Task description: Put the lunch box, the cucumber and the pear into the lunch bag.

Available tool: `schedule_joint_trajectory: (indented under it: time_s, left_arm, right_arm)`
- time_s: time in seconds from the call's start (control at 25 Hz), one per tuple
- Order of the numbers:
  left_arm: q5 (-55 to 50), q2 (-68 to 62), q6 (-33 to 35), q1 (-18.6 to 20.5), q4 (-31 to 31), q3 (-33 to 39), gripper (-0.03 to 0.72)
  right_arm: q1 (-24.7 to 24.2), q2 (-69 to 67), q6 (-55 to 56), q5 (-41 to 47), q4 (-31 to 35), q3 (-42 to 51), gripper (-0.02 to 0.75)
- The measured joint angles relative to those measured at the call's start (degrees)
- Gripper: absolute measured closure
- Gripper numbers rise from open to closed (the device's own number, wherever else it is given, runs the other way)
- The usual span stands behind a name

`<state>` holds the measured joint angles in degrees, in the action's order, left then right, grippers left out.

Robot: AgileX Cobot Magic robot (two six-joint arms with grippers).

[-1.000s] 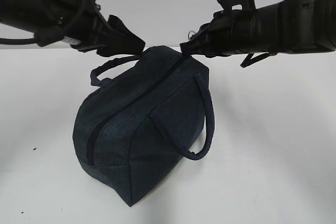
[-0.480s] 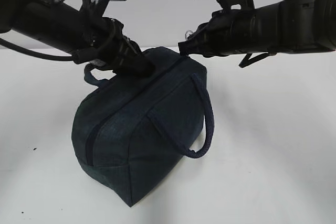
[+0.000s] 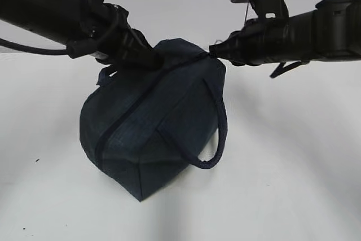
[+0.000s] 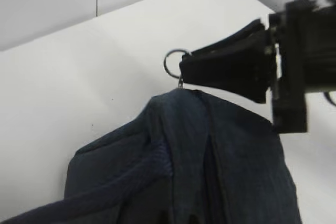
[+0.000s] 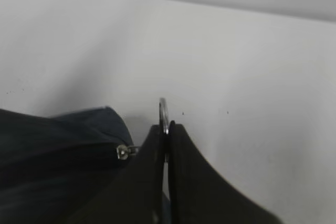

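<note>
1. Navy fabric filled the middle of the exterior view: the lunch bag stood on the white table, its zipper line running from the lower left end up toward the top.
2. One padded loop handle hung down the bag's right side in that view; the other handle showed only partly at the upper left, under the left arm.
3. The right gripper came in from the upper right of the exterior view and met the bag's top right corner, but that view did not show what it held.
4. The right wrist view settled it: the two dark fingers were pressed together on the metal ring pull, whose edge stood up between their tips, with the slider just left of them on the bag fabric.
5. The left wrist view showed the same ring from the side as an open circle, half clamped by the right gripper at the bag's peak.
6. The left gripper pressed against the bag's upper left in the exterior view; I could not tell whether its jaws were wide or closed, and the left wrist view did not show its fingers.
7. The lunch box, cucumber and pear appeared in no view.
</note>
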<state>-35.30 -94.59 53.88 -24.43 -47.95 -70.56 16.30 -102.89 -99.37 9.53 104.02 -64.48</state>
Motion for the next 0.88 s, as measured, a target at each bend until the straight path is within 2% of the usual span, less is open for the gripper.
schedule_joint_trajectory:
  time_s: [0.24, 0.32, 0.4, 0.48, 0.56, 0.64, 0.76, 0.88]
  left_arm:
    - [-0.90, 2.15, -0.81, 0.95, 1.57, 0.59, 0.704]
    - [-1.12, 2.15, -1.14, 1.24, 1.88, 0.64, 0.681]
    - [-1.40, 2.15, -1.34, 1.31, 1.88, 0.40, 0.601]
    - [-1.40, 2.15, -1.79, 1.31, 1.88, 0.08, 0.459]
    - [-1.63, 2.15, -2.06, 1.43, 2.12, 0.08, 0.349]
    - [-2.64, 2.33, -2.16, 1.55, 3.31, 0.08, 0.299]
    - [-6.06, 4.25, -4.87, 1.55, 8.80, 0.08, 0.283]
    - [-8.67, 7.86, -15.30, 1.55, 18.98, 0.08, 0.303]
  right_arm:
    - [-1.80, -3.65, 5.28, 8.13, -0.09, 3.77, 0.732]
    - [-1.91, -3.75, 5.03, 10.22, -0.36, 3.89, 0.714]
    - [-2.20, -3.64, 4.36, 11.51, -0.65, 3.89, 0.603]
    - [-2.35, -2.64, 4.23, 11.64, -0.88, 3.78, 0.416]
    - [-2.43, -0.95, 4.09, 10.89, -1.45, 3.78, 0.210]
    - [-2.43, 1.10, 3.95, 9.15, -3.57, 3.78, 0.131]
    - [-2.43, 4.92, 4.76, 8.41, -7.80, 3.78, 0.143]
    - [-2.50, 9.31, 9.90, 9.28, -13.54, 3.78, 0.176]
